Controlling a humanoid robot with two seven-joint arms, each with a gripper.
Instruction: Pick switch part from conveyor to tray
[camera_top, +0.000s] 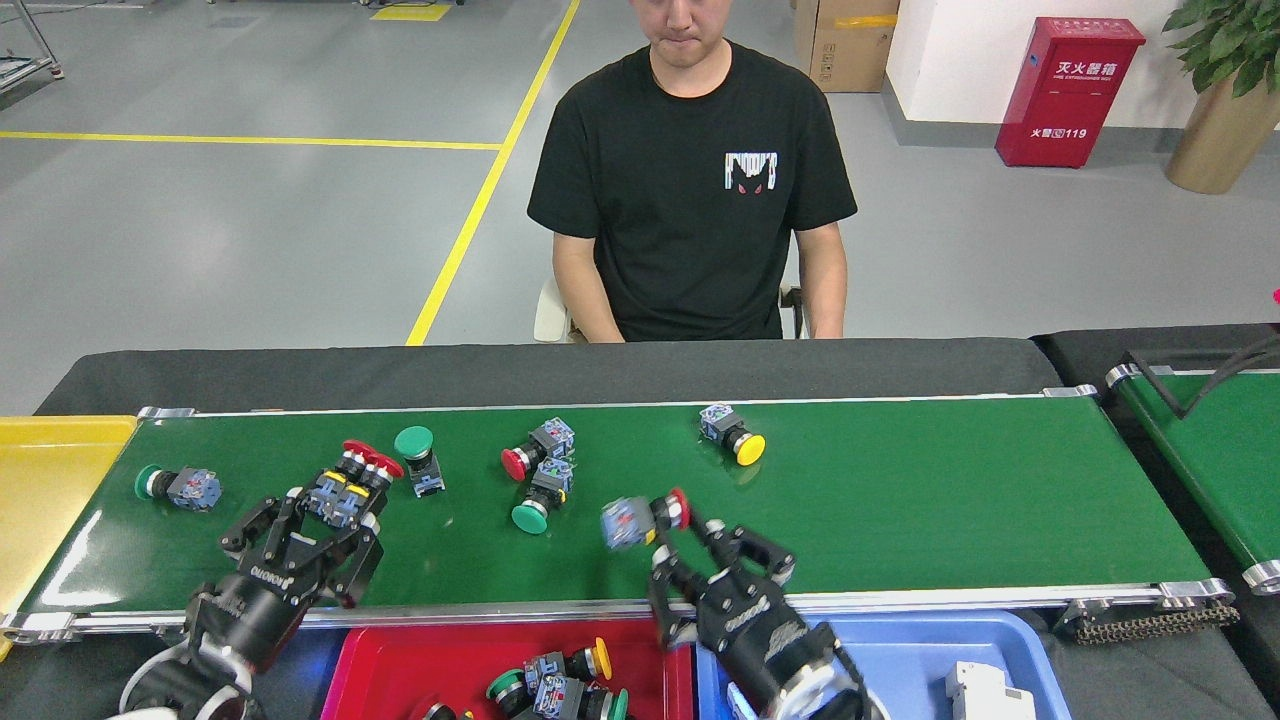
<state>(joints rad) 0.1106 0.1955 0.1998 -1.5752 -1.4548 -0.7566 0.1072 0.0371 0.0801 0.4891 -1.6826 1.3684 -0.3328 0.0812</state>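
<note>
The conveyor (900, 500), a dark-green belt on a black table, stands on grey floor. Right gripper (672, 540) clamps a red switch part (645, 518) above the belt's near edge, beside the red tray (400, 655). Left gripper (320, 525) nearly shut on red switches (352, 482)

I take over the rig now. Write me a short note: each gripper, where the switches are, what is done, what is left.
Right gripper: shut on a red switch, lifted over the conveyor, near the red tray.
Left gripper: nearly shut on the pair of red switches.
Done: several switches lie in the red tray.
Left on the belt: green switch at far left, upright green switch, red-and-green pair, yellow switch.
</note>
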